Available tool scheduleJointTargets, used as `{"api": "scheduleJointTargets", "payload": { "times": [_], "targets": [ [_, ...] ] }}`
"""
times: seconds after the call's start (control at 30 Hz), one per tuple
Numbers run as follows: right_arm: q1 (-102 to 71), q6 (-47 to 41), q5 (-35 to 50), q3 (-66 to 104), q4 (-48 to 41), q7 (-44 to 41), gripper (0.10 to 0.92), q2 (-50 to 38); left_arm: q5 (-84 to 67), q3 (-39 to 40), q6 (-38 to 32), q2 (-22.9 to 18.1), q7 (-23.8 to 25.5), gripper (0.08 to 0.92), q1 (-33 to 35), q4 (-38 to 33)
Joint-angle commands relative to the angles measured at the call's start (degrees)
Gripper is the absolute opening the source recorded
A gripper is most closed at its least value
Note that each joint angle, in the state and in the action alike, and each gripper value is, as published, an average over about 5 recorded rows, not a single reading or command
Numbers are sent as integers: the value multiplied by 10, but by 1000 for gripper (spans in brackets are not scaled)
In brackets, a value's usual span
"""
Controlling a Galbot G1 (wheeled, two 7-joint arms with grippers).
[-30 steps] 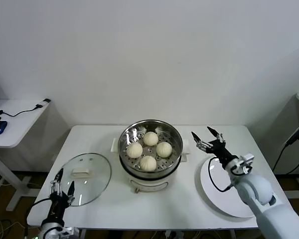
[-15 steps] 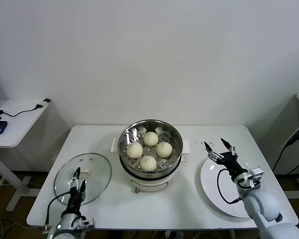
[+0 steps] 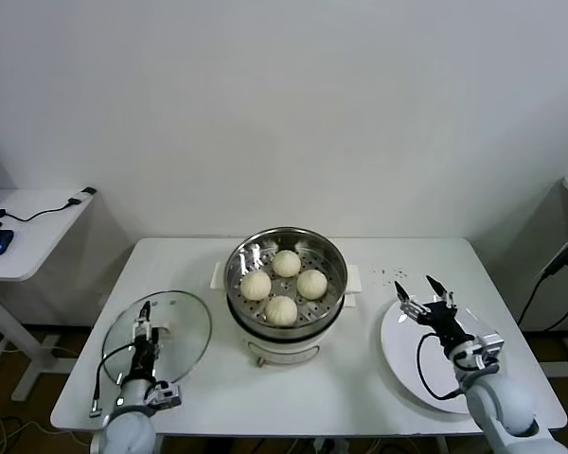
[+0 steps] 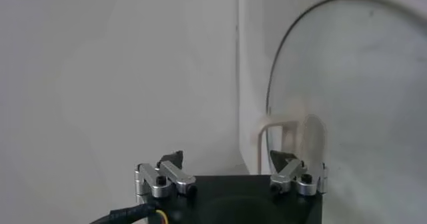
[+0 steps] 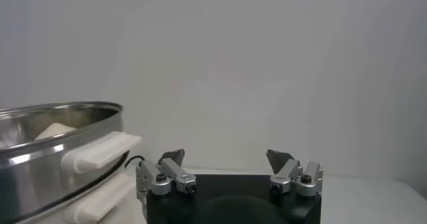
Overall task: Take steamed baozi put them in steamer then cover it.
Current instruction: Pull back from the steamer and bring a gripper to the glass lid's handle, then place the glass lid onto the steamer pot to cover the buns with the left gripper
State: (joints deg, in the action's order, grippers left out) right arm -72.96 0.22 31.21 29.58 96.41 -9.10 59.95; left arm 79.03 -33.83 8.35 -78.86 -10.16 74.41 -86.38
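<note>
The steamer (image 3: pixel 284 352), a shiny steel pot on a white base, stands uncovered at the table's centre. Several cream-white baozi (image 3: pixel 281 309) lie on its perforated tray. The cover (image 3: pixel 185 340), a clear glass lid with a white handle (image 3: pixel 157 327), lies flat on the table to the left. My left gripper (image 3: pixel 144 320) is open and empty, low over the lid just beside its handle (image 4: pixel 290 129). My right gripper (image 3: pixel 419 288) is open and empty above the white plate (image 3: pixel 435 378), to the right of the steamer (image 5: pixel 53 145).
The flat white plate has nothing on it and reaches the table's front right edge. A side table with cables (image 3: pixel 28 222) stands off to the left. The wall is close behind the table.
My left gripper has come up from the front edge onto the lid, near its handle. My right gripper has drawn back a little and come down lower above the plate.
</note>
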Motion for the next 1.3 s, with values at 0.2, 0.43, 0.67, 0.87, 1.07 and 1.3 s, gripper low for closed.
{"api": "scheduleJointTargets", "payload": {
  "times": [0.2,0.43,0.67,0.87,1.07,1.3],
  "targets": [
    [-9,10,-24,12,-13,-9,823,14,-13,12,6,13,-8,811,-46,47],
    [-8,13,-32,14,-15,-12,823,20,-17,14,-1,13,-1,636,-45,52],
    [-5,14,-32,14,-18,-12,823,23,-18,15,-2,16,-4,429,-50,53],
    [-3,15,-33,15,-20,-12,823,25,-34,14,-1,24,-6,256,-35,19],
    [0,17,-33,16,-23,-13,823,25,-59,16,12,43,-5,150,-3,-63],
    [0,18,-33,23,-26,-14,823,22,-82,9,77,90,14,150,70,-222]
  ]
}}
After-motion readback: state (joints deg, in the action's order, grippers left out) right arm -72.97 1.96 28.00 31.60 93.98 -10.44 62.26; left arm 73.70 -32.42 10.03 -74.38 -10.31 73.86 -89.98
